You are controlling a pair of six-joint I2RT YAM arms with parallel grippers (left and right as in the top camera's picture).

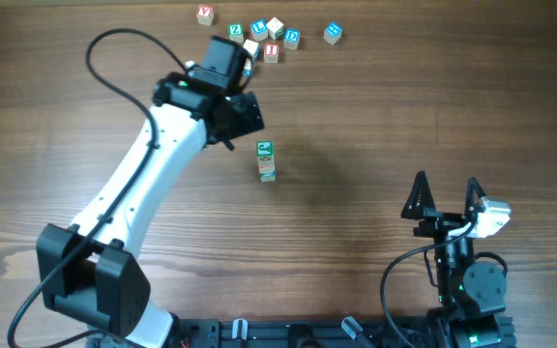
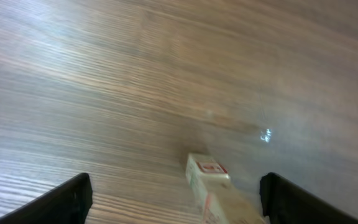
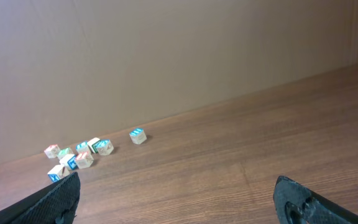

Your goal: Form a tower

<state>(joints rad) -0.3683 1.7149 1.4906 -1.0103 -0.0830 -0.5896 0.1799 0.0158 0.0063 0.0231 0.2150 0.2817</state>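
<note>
So the wooden counter (image 1: 404, 116) is mostly bare, and the big white left arm (image 1: 143, 184) stretches from the near left corner up toward the middle. Its left pincer (image 1: 240, 116) is spread wide and has hold of nothing: in the wrist view both fingers (image 2: 61, 199) sit out at the bottom corners, and neither one touches anything. The tower (image 1: 266, 161) stands between them in that view, a bit toward the right finger. From overhead it's just beside the left pincer, on the robot's side of it and slightly to the right. It's upright, long axis straight up off the counter, one cube wide with a green face near the top, and I can't count the cubes for sure. The right pincer (image 1: 445, 184) is parked way off at the near right, also wide apart and empty, so the left one is clearly nearer for whatever comes next. The loose cubes (image 1: 259, 34) are scattered along the far edge, past the left pincer. My guess is that fetching one means going away from the tower, not across it.
</note>
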